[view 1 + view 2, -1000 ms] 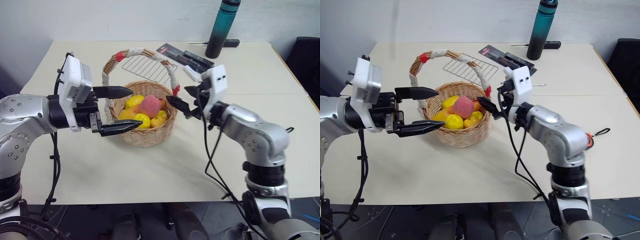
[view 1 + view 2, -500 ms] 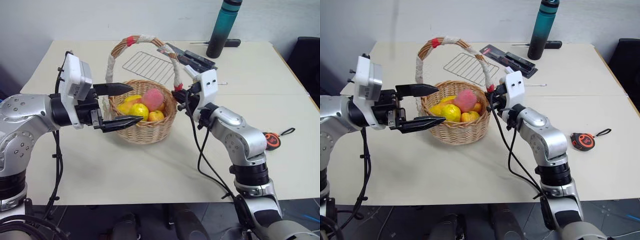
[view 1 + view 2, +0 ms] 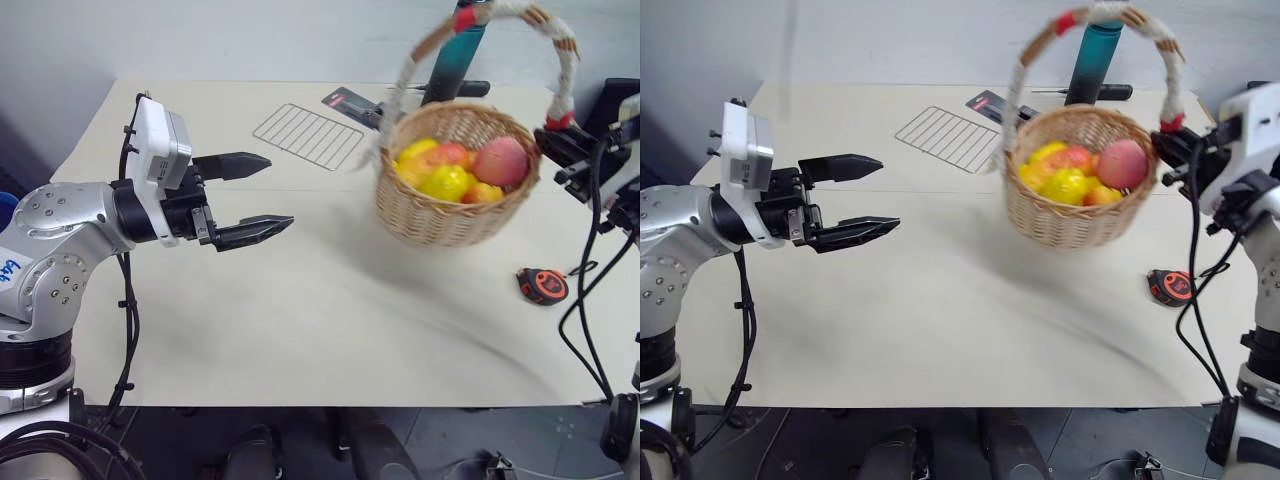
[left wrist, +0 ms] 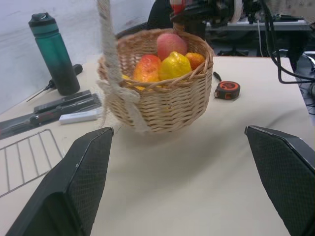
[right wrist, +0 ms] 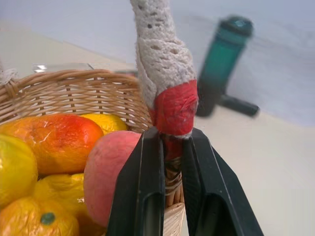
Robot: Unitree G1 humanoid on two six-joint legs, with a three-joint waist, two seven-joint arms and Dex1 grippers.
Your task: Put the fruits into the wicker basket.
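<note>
Clamping the cloth-wrapped handle, the right gripper point(image 5: 170, 191) holds the round tan wicker basket point(image 3: 455, 215) of glossy toy fruits point(image 3: 462, 168) above the beige table point(image 3: 300, 300); the left gripper point(image 3: 262, 195) hovers, fingers apart.

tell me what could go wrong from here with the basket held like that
The right gripper pinches the basket only at the base of its handle, on one side, so the load could swing or slip out of the grip. The fruits sit heaped near the rim, and the peach might roll out if it tilts. The basket hangs close to the bottle and above the tape measure, so it could knock either.
</note>
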